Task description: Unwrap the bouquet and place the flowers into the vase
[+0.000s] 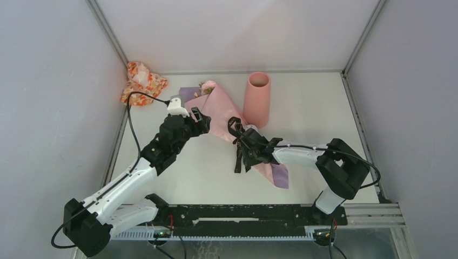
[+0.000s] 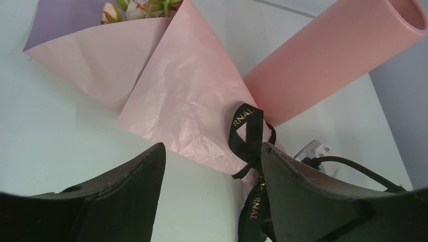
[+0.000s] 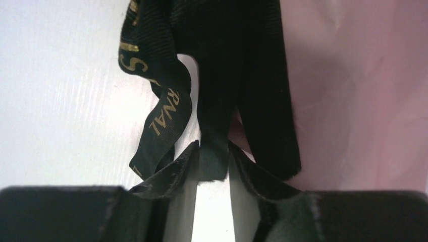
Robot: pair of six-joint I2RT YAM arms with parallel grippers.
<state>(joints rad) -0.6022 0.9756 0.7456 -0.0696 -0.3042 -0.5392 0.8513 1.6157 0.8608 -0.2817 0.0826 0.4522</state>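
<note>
The right gripper [image 3: 212, 151] has its fingers drawn narrow on one tail of the black ribbon [image 3: 222, 75]. The bite sits close to the tail's cut end, at lower centre of the right wrist view. That is the main risk: the ribbon is a smooth, flat woven band with gold lettering, and with so little of it between the pads it could slide out on a pull.

A second risk, as I judge it, is that the knot jams instead of opening. The whole bouquet [image 1: 216, 110] would then drag across the slick white table [image 1: 324, 108], since the paper is light and nothing pins it. The left gripper [image 2: 212, 148] hangs wide open, holding nothing, just short of the paper's lower edge, so it gives no anchor.

A dragged bouquet could also knock the vase [image 1: 257, 97], which stands upright at upper centre of the top view, right beside the wrap. It is a tall, narrow, smooth salmon cylinder and likely easy to tip.

The bouquet lies slanting from upper centre-left toward lower centre. It is a long cone of thin, creased, matte pink paper over a lilac layer, and the paper may tear if tugged. The flowers [image 2: 136, 7] peep from its wide end at the top left of the left wrist view, as small soft heads with green leaves.
</note>
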